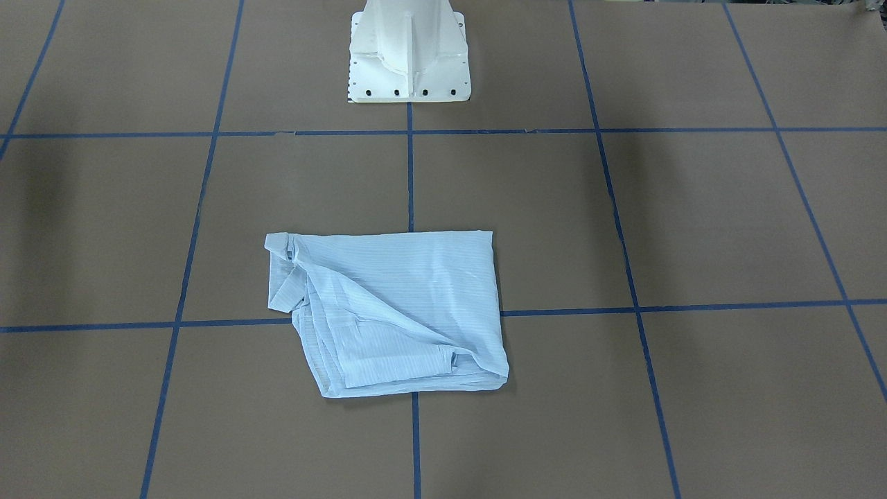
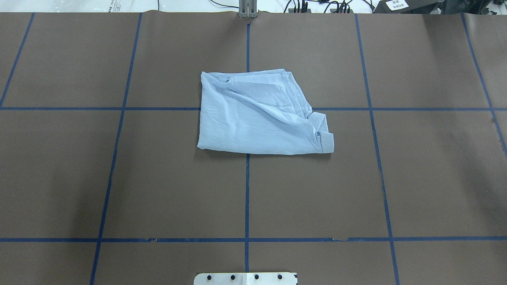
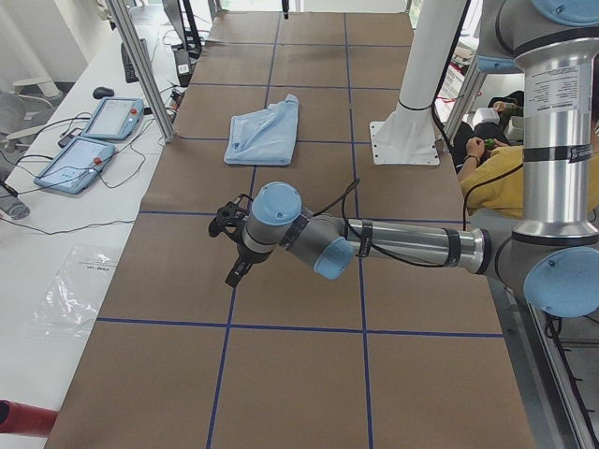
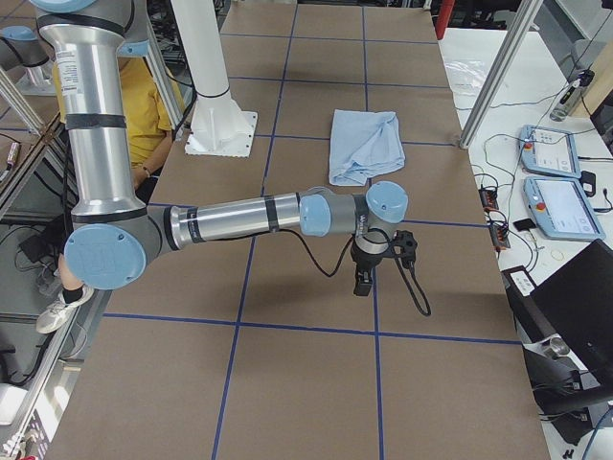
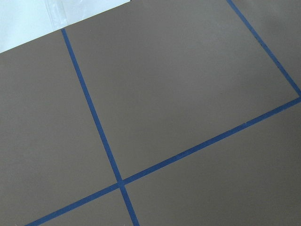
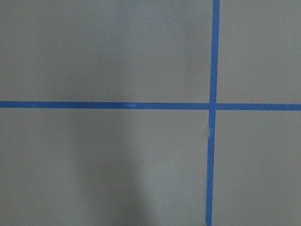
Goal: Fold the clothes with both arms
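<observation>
The light-blue striped shirt [image 2: 257, 118] lies folded into a rough rectangle at the middle of the brown table [image 2: 158, 178], collar corner toward the robot's right. It also shows in the front view [image 1: 395, 312] and both side views [image 3: 262, 136] [image 4: 364, 144]. My left gripper [image 3: 234, 262] hangs over the table near its left end, far from the shirt. My right gripper [image 4: 364, 278] hangs over the table near its right end, also far from the shirt. I cannot tell whether either is open or shut. Both wrist views show bare table and blue tape lines.
The white pedestal base [image 1: 409, 55] stands at the robot's side of the table. Control tablets [image 3: 94, 140] [image 4: 556, 182] and cables lie on benches beyond the far edge. A person in yellow [image 3: 496, 178] sits behind the robot. Metal frame posts [image 3: 140, 65] stand at the far edge.
</observation>
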### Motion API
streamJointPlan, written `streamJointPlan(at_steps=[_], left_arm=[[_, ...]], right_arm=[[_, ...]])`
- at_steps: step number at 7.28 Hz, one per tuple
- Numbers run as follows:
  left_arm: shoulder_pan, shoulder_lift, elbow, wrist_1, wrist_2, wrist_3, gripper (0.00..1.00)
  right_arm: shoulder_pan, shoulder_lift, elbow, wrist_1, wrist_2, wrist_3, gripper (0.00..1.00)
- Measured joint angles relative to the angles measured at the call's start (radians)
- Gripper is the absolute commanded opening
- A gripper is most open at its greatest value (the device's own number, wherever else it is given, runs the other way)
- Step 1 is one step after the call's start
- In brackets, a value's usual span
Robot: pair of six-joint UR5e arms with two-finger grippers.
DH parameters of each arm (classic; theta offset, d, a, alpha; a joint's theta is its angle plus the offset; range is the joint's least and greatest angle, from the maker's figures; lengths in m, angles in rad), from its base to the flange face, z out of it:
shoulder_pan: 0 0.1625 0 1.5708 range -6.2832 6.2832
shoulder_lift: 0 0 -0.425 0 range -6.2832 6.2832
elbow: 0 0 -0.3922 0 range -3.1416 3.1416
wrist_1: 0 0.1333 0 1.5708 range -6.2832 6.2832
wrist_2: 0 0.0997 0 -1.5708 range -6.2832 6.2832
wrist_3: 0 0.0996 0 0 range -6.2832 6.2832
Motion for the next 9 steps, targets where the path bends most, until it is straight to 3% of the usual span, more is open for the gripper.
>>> streamJointPlan(at_steps=[9], left_arm=[[0.000, 0.001, -0.005, 0.000, -0.005, 0.002, 1.00]], right_arm=[[0.000, -0.003, -0.005, 0.050, 0.002, 0.000, 1.00]])
